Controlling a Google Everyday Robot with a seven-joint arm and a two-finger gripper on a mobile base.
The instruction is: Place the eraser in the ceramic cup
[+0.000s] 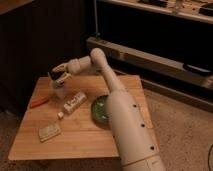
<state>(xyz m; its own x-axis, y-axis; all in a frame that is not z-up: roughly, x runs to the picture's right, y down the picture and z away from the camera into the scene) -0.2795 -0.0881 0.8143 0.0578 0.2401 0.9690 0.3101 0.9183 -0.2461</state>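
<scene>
My gripper (56,76) is at the far left of the wooden table (85,142), directly above the ceramic cup (60,90). The cup is small, pale and handleless, and it stands upright near the table's back left corner. The gripper is opening around a small dark piece, the eraser (52,76), just over the cup's rim. The arm reaches in from the lower right, across the table.
A wide green bowl (101,108) sits right of centre, partly behind the arm. A white bottle-like object (75,101) lies beside the cup, with an orange tool (39,102) to its left. A small white cube (60,115) and a pale flat packet (49,132) lie nearer the front.
</scene>
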